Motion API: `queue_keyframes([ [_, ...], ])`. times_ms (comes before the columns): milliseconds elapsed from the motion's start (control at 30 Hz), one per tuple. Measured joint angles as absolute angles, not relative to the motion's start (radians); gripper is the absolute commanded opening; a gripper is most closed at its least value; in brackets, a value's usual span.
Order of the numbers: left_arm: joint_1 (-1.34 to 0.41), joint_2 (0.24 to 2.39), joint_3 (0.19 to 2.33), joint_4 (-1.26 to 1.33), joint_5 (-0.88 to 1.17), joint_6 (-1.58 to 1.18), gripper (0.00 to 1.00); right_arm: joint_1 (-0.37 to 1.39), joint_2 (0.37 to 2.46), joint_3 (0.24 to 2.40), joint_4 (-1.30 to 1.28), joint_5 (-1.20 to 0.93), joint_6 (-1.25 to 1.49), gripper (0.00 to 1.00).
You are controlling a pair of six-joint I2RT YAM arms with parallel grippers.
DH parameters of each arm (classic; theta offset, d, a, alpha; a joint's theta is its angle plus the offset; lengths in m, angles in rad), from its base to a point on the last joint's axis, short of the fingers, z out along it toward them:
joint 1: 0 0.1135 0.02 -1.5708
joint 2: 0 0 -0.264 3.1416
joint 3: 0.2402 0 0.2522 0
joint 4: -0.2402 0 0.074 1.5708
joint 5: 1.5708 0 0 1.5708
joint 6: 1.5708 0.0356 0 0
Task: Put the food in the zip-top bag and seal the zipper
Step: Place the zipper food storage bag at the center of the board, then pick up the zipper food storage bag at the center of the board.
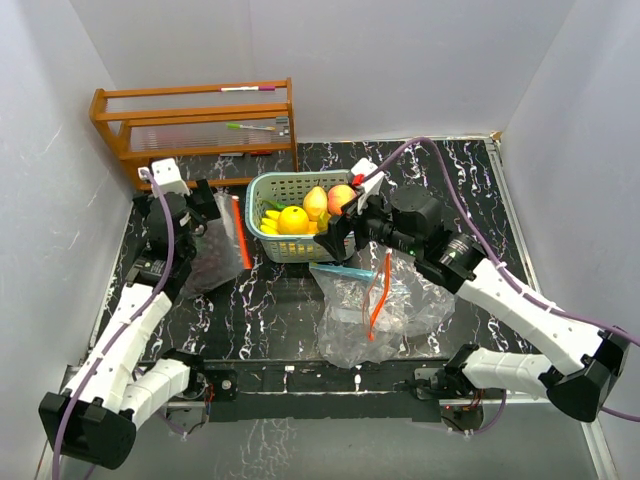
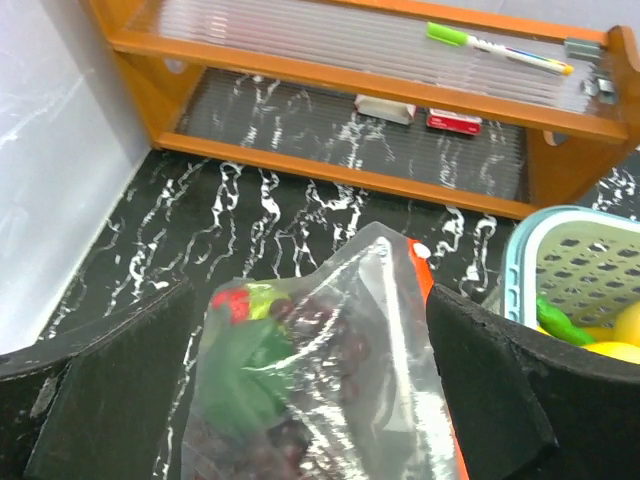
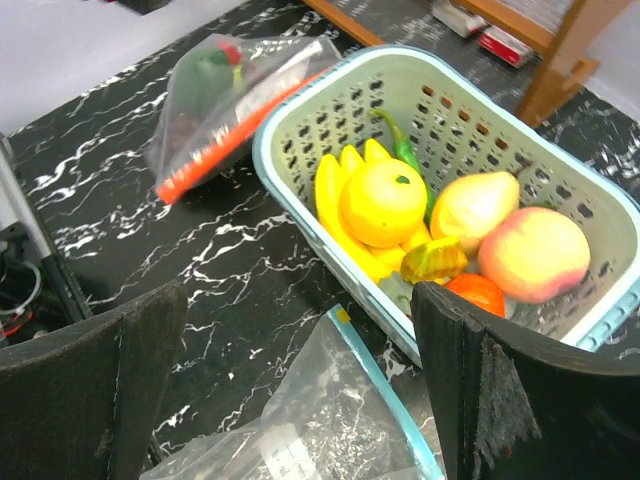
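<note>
Most food [image 3: 385, 200] sits in the basket [image 3: 330, 120] at the table's [image 1: 270, 300] 12 o'clock; the left end effector [image 2: 305, 400], fingers wide apart, straddles the filled zip-top bag [image 2: 300, 345] at the basket's 9 o'clock, and the right end effector [image 3: 295, 390], likewise open and empty, hangs at its 5 o'clock by the empty zip-top bag [image 3: 320, 415].

Black marble-pattern tabletop [image 1: 270, 310] with white veining, flat, faint glare. Plain white panel walls [image 1: 400, 60] at 9, 12 and 3 o'clock; even, diffuse light. Orange wooden rack with ribbed clear shelves [image 1: 195, 95] at 11 o'clock, near the rear wall. Pink-tipped white pen [image 1: 247, 89] on top shelf; green-capped marker [image 2: 497, 45] one shelf down. Small red-and-white boxes [image 2: 455, 121] lower in the rack.
</note>
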State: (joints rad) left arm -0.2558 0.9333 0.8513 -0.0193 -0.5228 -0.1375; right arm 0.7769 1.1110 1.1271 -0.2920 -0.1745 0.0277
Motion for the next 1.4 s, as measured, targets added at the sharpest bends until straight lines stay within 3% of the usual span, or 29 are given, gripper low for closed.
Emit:
queue_keyframes([
  [467, -0.256, 0.826, 0.958, -0.197, -0.211, -0.233, 0.97, 0.769, 1.142, 1.115, -0.576, 0.203, 0.403, 0.98],
  [600, -0.256, 0.796, 0.958, -0.217, -0.154, -0.241, 0.97, 0.754, 1.056, 1.051, -0.672, 0.291, 0.53, 0.87],
  [733, -0.256, 0.791, 0.958, -0.237, -0.096, -0.247, 0.96, 0.731, 0.995, 1.001, -0.741, 0.3, 0.64, 0.8],
  [867, -0.256, 0.795, 0.952, -0.239, -0.011, -0.273, 0.93, 0.723, 1.03, 0.939, -0.753, 0.27, 0.71, 0.63],
  [1400, -0.272, 0.815, 0.901, -0.199, 0.398, -0.334, 0.86, 0.719, 1.034, 0.706, -0.719, 0.218, 0.901, 0.63],
])
